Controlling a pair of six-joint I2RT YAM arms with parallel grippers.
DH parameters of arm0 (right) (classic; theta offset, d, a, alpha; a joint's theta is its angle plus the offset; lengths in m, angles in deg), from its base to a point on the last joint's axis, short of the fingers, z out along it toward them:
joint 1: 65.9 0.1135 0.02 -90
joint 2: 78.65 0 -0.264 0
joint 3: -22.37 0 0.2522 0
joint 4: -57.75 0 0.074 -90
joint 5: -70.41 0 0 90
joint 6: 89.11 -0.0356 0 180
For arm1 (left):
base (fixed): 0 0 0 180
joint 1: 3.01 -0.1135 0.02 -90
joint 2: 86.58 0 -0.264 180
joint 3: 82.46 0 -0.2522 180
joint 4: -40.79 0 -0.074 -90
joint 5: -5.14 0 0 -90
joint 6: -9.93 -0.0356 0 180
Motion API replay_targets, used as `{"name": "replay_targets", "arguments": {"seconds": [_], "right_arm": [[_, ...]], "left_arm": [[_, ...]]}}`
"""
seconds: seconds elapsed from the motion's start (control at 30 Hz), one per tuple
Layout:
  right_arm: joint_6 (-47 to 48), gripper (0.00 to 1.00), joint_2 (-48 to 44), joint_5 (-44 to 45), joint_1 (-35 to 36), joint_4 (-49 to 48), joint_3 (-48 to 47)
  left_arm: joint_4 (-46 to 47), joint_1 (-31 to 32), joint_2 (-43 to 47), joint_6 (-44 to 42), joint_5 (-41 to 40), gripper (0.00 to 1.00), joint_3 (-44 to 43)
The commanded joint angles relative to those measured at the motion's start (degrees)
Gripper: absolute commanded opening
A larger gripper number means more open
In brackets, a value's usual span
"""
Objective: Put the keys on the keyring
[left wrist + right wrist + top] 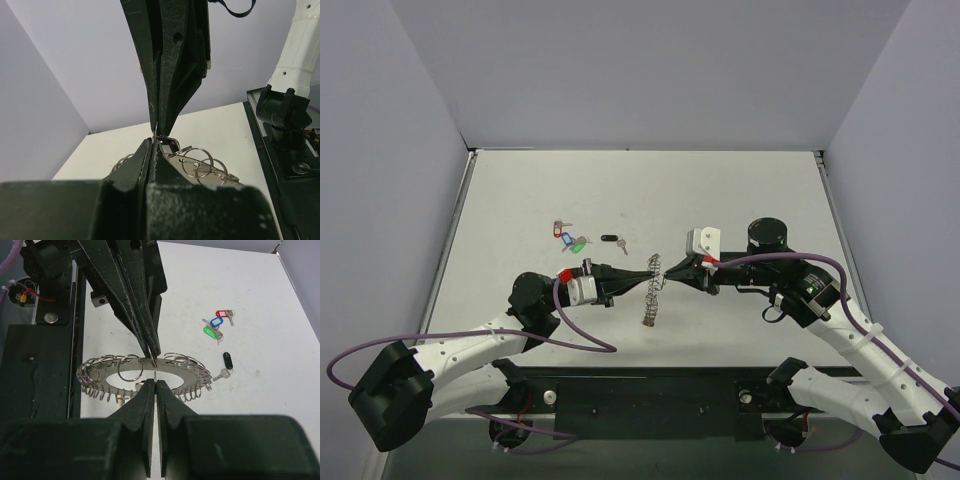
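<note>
White arm links (470, 347) with black joints (533, 295), looping purple cables (590, 343), and scuffed black tapered fingers (172, 60).

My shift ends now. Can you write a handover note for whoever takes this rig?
Left gripper: shut, pinching a small ring on the keyring.
Right gripper: shut on the keyring's near edge.
Keys: red key, blue key and green key clustered on the table; black key apart. All are loose.
Done: keyring held between both grippers.
Left: put all four keys on it.
</note>
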Motion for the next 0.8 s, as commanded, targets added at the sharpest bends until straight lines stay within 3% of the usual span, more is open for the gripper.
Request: {"name": "replay_targets", "arguments": {"seconds": [0.0,0.77], "right_arm": [[-0.67,0.00,-0.57,-2.30,-0.44,-3.00,-2.19],[-1.20,0.00,-0.48,-2.47,-0.44,-2.83,-2.10]], "left_arm": [[3.61,-0.36,0.66,-0.18,0.73,0.00,-1.13],[3.44,-0.36,0.92,-0.89,-1.11,0.00,-0.87]]}}
